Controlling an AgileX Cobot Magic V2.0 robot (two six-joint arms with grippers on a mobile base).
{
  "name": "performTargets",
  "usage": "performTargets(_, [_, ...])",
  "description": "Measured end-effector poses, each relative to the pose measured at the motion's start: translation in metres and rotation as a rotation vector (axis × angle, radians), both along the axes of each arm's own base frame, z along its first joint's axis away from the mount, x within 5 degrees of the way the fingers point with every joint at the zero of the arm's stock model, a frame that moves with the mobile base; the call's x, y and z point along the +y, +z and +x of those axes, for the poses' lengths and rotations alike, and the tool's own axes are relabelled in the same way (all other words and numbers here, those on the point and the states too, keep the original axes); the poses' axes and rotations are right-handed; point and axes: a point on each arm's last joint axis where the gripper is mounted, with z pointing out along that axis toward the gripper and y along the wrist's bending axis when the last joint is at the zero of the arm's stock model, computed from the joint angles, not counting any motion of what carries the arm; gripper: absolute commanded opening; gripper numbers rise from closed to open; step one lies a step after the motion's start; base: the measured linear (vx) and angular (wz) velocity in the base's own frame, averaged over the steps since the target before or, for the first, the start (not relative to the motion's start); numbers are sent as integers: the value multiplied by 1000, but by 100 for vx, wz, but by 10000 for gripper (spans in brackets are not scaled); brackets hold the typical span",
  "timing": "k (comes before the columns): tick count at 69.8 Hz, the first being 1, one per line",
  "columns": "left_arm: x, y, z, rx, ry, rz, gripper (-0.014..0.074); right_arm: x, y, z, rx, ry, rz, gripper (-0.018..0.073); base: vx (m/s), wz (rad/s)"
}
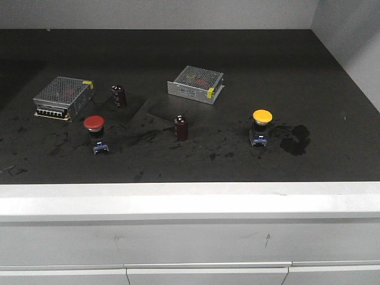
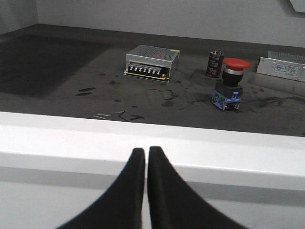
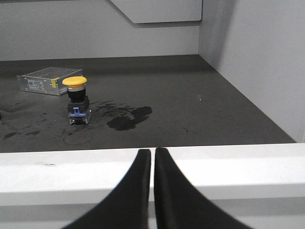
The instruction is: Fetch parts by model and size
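Red-capped switch point(image 1: 95, 133) stood front-left on worktop point(image 1: 237, 169); yellow-capped switch point(image 1: 261, 126) stood to right, well apart. Both likely light, rigid plastic. Domed caps probably slippery, so better to grip black body under cap. Count: two switches, two capacitors point(image 1: 119, 96), two perforated metal boxes point(image 1: 64, 98). Left jaws and right jaws were pressed together, empty.

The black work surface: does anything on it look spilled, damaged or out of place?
Yes. A dark, wet-looking blotch lies just right of the yellow-capped switch, and smears streak the surface near the red-capped switch.
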Motion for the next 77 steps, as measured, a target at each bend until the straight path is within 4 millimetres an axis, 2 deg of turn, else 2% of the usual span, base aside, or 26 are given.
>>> performTargets(77, [0, 0, 0, 0, 0, 0, -6, 0, 0, 0, 0, 0, 0, -2, 0, 0])
